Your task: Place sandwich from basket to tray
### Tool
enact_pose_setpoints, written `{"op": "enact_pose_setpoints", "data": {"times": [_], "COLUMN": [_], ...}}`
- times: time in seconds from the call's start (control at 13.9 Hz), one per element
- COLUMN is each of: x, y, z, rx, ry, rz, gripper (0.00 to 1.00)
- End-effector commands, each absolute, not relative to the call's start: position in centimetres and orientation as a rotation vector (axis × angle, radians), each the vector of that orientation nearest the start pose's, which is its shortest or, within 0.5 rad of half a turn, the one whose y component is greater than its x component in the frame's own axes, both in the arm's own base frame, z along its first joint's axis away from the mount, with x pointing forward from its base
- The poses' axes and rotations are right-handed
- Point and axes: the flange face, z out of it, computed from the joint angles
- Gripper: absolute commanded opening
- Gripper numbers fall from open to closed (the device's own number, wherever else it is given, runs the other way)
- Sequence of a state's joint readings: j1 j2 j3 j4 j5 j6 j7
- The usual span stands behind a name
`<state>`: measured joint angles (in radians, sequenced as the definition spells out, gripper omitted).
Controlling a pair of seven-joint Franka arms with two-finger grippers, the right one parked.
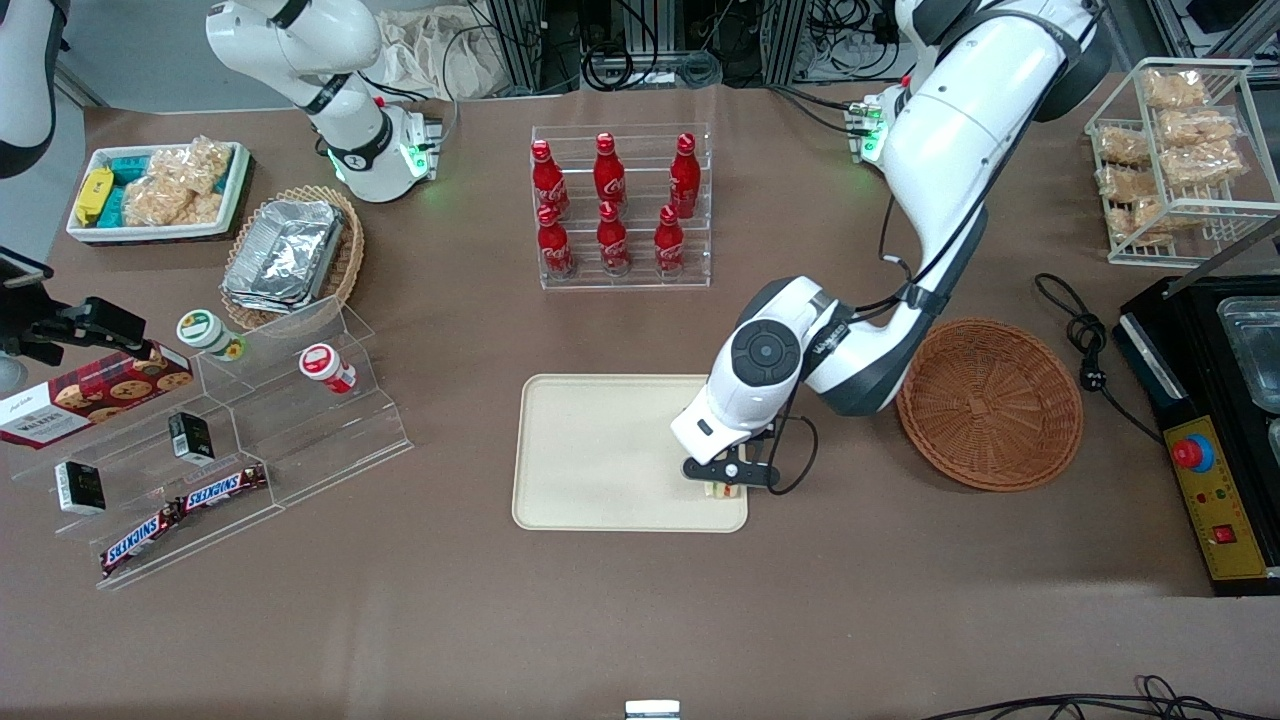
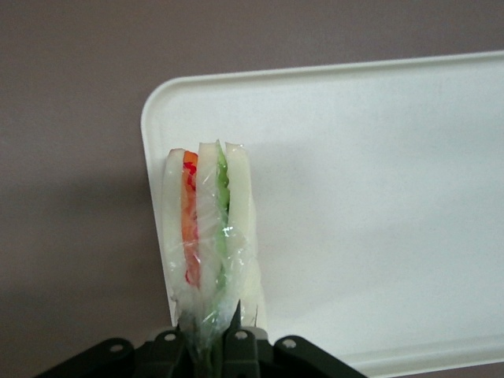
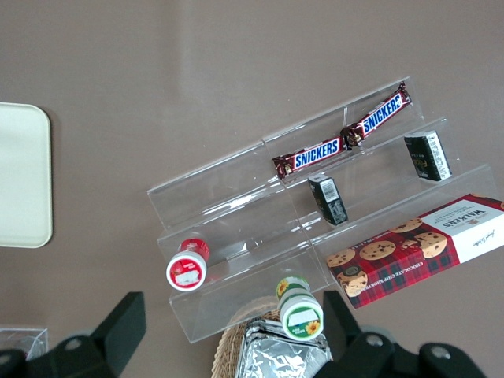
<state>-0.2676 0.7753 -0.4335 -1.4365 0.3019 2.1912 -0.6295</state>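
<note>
The sandwich (image 2: pixel 209 228) is a wrapped wedge with pale bread and orange, red and green layers. My left gripper (image 2: pixel 209 339) is shut on its wrap and holds it over a corner of the cream tray (image 2: pixel 378 157). In the front view the gripper (image 1: pixel 728 480) is above the tray (image 1: pixel 590 450) at its corner nearest the camera and nearest the basket, with a bit of the sandwich (image 1: pixel 722 490) showing under it. I cannot tell whether the sandwich touches the tray. The round reddish-brown basket (image 1: pixel 990 402) is empty, beside the tray toward the working arm's end.
A clear rack of red cola bottles (image 1: pixel 620 205) stands farther from the camera than the tray. A clear stepped stand (image 1: pixel 220 440) with snack bars and cups lies toward the parked arm's end. A black control box (image 1: pixel 1215 430) and a wire rack (image 1: pixel 1180 160) stand past the basket.
</note>
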Motion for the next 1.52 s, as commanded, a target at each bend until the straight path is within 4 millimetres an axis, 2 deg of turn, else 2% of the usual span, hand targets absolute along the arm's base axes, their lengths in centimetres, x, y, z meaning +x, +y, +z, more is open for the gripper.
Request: {"op": "enact_pose_setpoints", "data": {"times": [0.0, 0.07, 0.22, 0.29, 0.43, 0.51, 0.65, 0.72, 0.94, 1.08, 1.23, 1.37, 1.44], "x": [60.2, 60.2, 60.4, 60.3, 60.9, 60.9, 61.4, 61.1, 61.6, 61.1, 60.5, 60.4, 61.2], "y": [-42.3, -42.3, -42.1, -42.2, -41.8, -41.2, -37.8, -36.6, -29.7, -25.9, -21.8, -20.2, -17.2], "z": [24.4, 24.4, 24.7, 25.0, 27.2, 30.0, 36.8, 39.8, 46.6, 50.7, 53.6, 54.2, 54.4], "rx": [-3.200, -3.200, -3.204, -3.206, -3.203, -3.183, -3.118, -3.088, -3.014, -2.973, -2.932, -2.911, -2.925], "ry": [0.232, 0.234, 0.204, 0.142, 0.050, 0.048, 0.036, 0.088, 0.059, 0.081, 0.127, 0.132, 0.068], "rz": [-0.067, -0.072, -0.075, -0.078, -0.099, -0.101, -0.103, -0.106, -0.078, -0.075, -0.018, 0.017, 0.031], "gripper": [0.38, 0.48, 0.94, 0.99, 0.99, 0.99, 0.99, 0.99, 0.99, 0.99, 0.99, 0.99, 0.99]}}
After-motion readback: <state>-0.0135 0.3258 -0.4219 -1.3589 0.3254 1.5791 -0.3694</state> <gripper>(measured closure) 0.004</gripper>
